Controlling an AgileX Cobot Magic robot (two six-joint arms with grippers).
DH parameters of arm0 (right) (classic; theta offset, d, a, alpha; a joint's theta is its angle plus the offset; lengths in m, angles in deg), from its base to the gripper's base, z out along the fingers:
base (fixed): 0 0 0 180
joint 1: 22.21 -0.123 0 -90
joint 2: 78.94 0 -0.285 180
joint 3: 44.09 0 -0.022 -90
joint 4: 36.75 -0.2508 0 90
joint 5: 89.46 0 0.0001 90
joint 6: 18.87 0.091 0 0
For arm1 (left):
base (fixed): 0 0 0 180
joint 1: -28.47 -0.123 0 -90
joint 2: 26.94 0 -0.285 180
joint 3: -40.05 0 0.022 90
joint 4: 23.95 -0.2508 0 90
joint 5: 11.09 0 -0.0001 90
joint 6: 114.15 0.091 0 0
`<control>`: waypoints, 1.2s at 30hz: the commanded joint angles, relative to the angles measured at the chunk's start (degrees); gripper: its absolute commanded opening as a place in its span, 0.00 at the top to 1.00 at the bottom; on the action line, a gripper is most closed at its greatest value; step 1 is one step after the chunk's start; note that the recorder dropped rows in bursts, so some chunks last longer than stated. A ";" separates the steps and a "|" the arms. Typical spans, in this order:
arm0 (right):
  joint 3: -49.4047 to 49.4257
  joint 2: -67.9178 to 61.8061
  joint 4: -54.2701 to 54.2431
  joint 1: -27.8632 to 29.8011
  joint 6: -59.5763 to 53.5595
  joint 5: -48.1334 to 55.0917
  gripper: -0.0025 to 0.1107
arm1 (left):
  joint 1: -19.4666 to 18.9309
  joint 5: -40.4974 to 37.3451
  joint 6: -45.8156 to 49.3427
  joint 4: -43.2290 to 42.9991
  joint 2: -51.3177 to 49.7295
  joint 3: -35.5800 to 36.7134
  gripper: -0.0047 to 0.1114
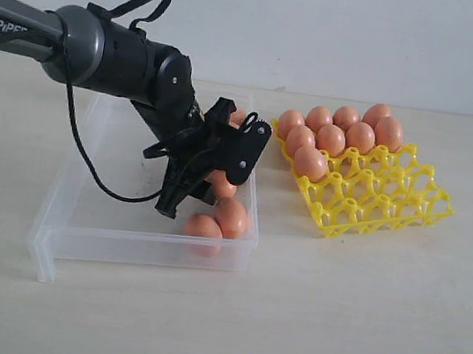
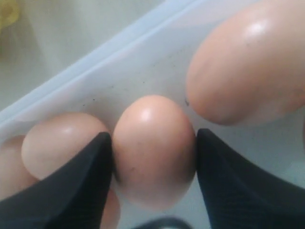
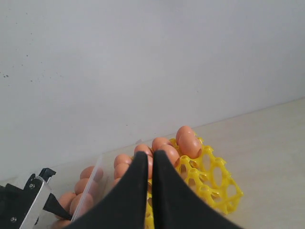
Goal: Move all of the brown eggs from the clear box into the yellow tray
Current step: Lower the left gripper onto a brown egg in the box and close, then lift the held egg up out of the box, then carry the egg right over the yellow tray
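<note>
the left gripper (image 2: 152, 136) is grasping one brown egg (image 2: 153, 151): both black pads (image 2: 90, 186) are pressing against its opposite sides. the grasped egg is sitting low inside the clear box (image 1: 59, 231), toward the wall nearest the yellow tray (image 1: 393, 200). further brown eggs (image 1: 232, 216) are lying just beside it on the box floor. other eggs (image 1: 330, 139) are occupying the far cups of the tray; the near cups are standing vacant. the right gripper (image 3: 152, 164) is clenched, fingers touching, holding nothing.
</note>
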 commanded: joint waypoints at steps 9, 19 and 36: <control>0.22 -0.19 0.13 0.00 -0.12 -0.24 0.98 | -3.69 9.21 1.80 34.74 -0.23 0.47 0.93; 0.22 -0.19 0.13 0.00 -0.12 -0.24 0.98 | -14.39 -40.20 33.58 89.81 5.22 10.51 0.93; 0.22 -0.19 0.13 0.00 -0.12 -0.24 0.98 | 11.87 14.42 5.49 89.81 -2.01 -16.68 0.93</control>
